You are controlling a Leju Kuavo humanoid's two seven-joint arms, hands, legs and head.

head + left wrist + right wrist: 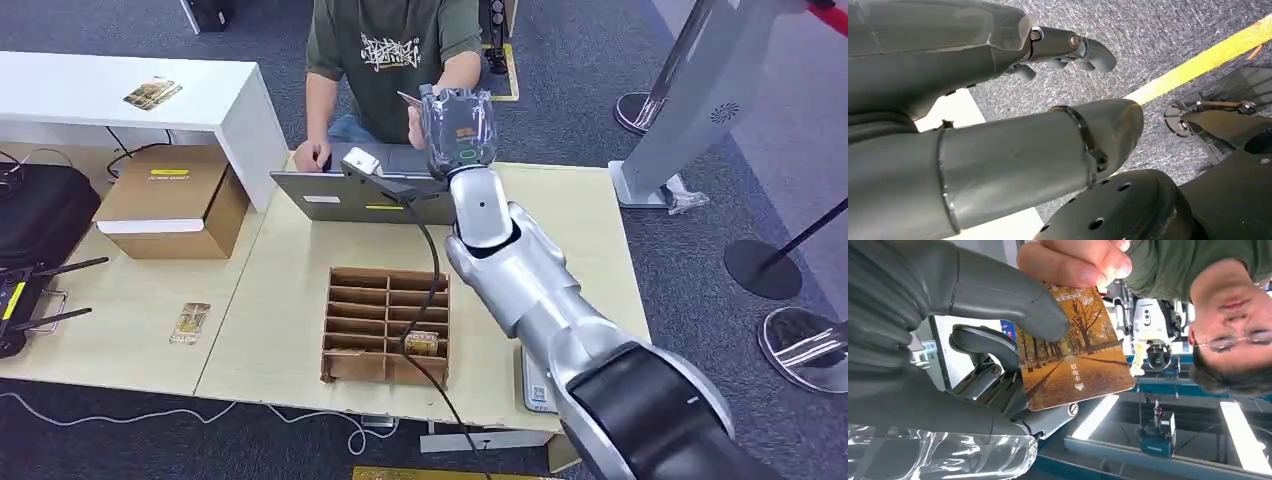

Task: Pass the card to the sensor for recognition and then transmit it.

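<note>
The right hand (458,128) was raised over the far edge of the worktop (140,300), reaching toward a person (392,60) seated behind it. It pinched the card (1075,352) between its thick thumb and darker fingers (983,347); the card (printed with a path under autumn trees) was also gripped at its other end by the person's hand (1075,260), so both held it at once. In the head view the card (410,100) showed only as a thin edge just beside the right hand.

On the worktop below the arm lay a grey laptop (340,195) with a small white sensor (361,163) on a black cable beside it, and nearer the robot a brown divided box (385,325) with one card in a compartment. Another card (190,322) lay flat to the left, near a cardboard box (175,200).

The left hand (1013,115) hung over grey carpet, fingers open and nearly straight and holding nothing.
</note>
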